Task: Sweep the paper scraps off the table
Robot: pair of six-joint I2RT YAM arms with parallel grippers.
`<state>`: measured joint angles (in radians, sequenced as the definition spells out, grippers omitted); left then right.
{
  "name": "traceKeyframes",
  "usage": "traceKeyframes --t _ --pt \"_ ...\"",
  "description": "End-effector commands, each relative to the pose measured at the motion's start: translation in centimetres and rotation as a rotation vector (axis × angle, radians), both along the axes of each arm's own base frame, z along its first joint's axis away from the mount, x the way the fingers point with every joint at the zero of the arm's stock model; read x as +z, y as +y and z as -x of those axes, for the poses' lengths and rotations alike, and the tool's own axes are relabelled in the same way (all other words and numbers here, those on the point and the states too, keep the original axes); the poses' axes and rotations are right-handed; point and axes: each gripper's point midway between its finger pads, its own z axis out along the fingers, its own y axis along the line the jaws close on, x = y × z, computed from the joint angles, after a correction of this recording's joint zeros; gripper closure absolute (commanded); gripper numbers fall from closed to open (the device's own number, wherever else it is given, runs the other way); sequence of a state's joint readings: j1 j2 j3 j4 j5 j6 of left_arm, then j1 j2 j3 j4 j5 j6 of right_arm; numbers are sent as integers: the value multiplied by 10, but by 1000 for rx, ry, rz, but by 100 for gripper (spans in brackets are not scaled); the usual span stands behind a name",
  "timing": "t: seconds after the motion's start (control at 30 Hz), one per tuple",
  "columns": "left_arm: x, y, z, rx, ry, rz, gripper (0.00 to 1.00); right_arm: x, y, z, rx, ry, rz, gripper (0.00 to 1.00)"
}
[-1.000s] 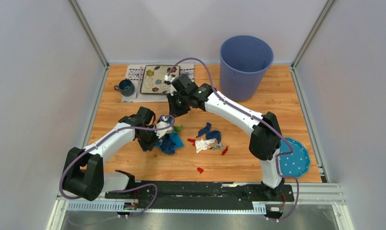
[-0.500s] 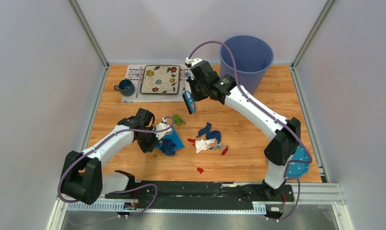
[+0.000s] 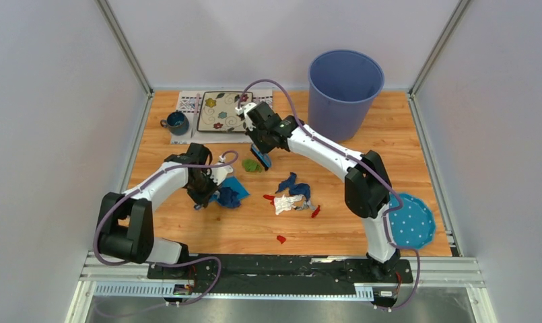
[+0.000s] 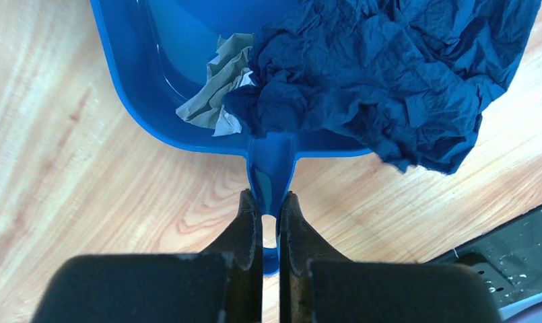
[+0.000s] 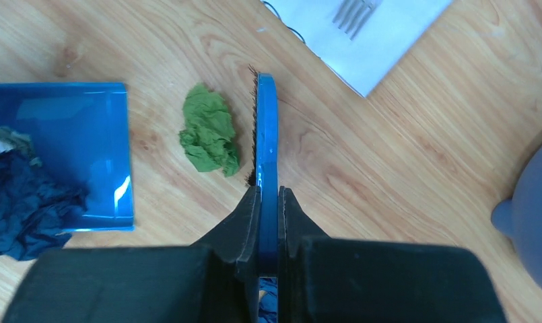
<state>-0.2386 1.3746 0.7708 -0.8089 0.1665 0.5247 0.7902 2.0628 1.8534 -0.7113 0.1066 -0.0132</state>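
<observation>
My left gripper [image 4: 271,202] is shut on the handle of a blue dustpan [image 4: 187,60], which lies flat on the table [image 3: 335,232]. In the pan are a large dark blue paper scrap [image 4: 382,81] and a small grey one [image 4: 217,87]. My right gripper [image 5: 268,195] is shut on a blue brush [image 5: 266,134], its bristles on the wood right beside a green scrap [image 5: 209,137]. That green scrap [image 3: 252,164] lies between brush and dustpan [image 3: 231,192]. Dark blue [image 3: 291,185], white [image 3: 285,203] and red [image 3: 281,238] scraps lie on the table further right.
A tall blue bin [image 3: 345,84] stands at the back right. At the back left a patterned plate [image 3: 224,111] rests on a white placemat [image 3: 187,102], next to a dark mug [image 3: 177,122]. A blue polka-dot plate [image 3: 411,229] lies at the front right.
The right arm lifted the brush toward the bin, then brought it back down beside the green scrap. The left arm drew the dustpan slightly left.
</observation>
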Motion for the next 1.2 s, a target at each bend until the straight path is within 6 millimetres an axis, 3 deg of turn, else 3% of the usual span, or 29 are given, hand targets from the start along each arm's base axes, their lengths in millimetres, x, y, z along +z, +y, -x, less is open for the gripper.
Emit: traceKeyframes --t 0.0,0.17,0.23,0.37,0.53,0.6,0.7,0.73,0.83,0.93,1.0,1.17 --pt "9 -10 -21 22 -15 32 100 19 23 1 77 -90 -20 100" --pt "4 -14 -32 7 6 37 100 17 46 22 84 21 -125 100" --pt "1 -15 -32 6 21 35 100 31 64 42 123 104 -239 100" --pt "-1 -17 -38 4 17 43 100 56 67 52 111 118 -326 100" --pt "11 -25 -38 -5 -1 91 100 73 24 34 -8 -20 -190 100" --pt "15 -31 -37 -10 -17 134 100 83 13 36 -14 -41 -164 100" --pt "25 -46 -39 -9 -60 227 100 122 1 43 15 -112 -194 100" --pt "28 -55 -42 -14 -88 277 100 147 -5 49 29 -153 -229 100" --pt "29 -74 -39 -10 -114 400 100 198 -20 56 65 -265 -282 100" --pt "30 -80 -42 8 -138 441 100 230 -41 58 61 -330 -306 100" --pt "31 -81 -45 16 -153 450 100 239 -53 58 45 -353 -299 100" --pt "46 -90 -48 0 -188 511 100 280 -110 39 -101 -474 -271 100"
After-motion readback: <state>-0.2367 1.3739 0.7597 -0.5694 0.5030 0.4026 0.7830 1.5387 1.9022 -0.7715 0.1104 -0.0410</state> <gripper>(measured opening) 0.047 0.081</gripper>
